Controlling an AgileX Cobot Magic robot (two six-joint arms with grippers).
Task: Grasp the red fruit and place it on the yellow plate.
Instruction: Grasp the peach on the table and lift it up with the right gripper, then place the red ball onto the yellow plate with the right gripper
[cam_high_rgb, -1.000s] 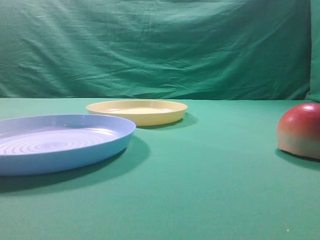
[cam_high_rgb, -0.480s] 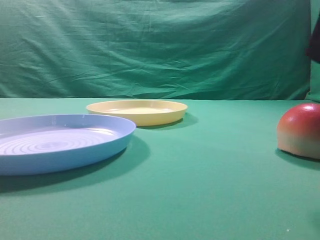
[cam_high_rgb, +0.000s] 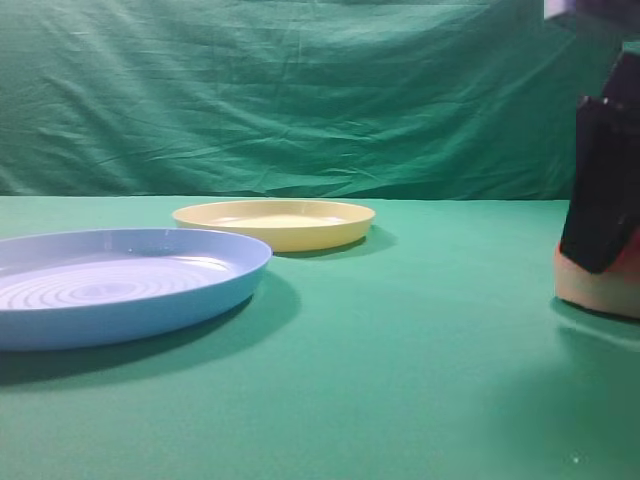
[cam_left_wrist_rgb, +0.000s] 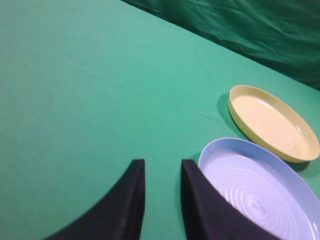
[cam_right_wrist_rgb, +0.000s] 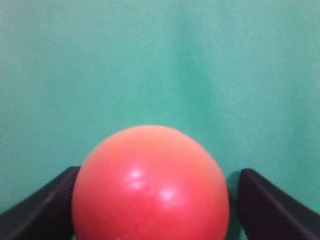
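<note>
Red fruit (cam_right_wrist_rgb: 150, 185) sits on the green cloth (cam_high_rgb: 400, 330) between our right gripper (cam_right_wrist_rgb: 150, 200) fingers, which stand wide open, one on each side, not visibly touching. Nothing is held yet. We judge the closing, the lift and the carry to the yellow plate (cam_high_rgb: 273, 222), well off to the gripper's left, all remain. Left gripper (cam_left_wrist_rgb: 162, 180) hangs narrowly parted, holding nothing.

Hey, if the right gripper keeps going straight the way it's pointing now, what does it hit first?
The round red fruit. In the right wrist view it sits directly between the right gripper's black fingers, which are spread wider than it. Whether either finger touches it yet is unclear. Past the fruit there is only the green tablecloth.
</note>
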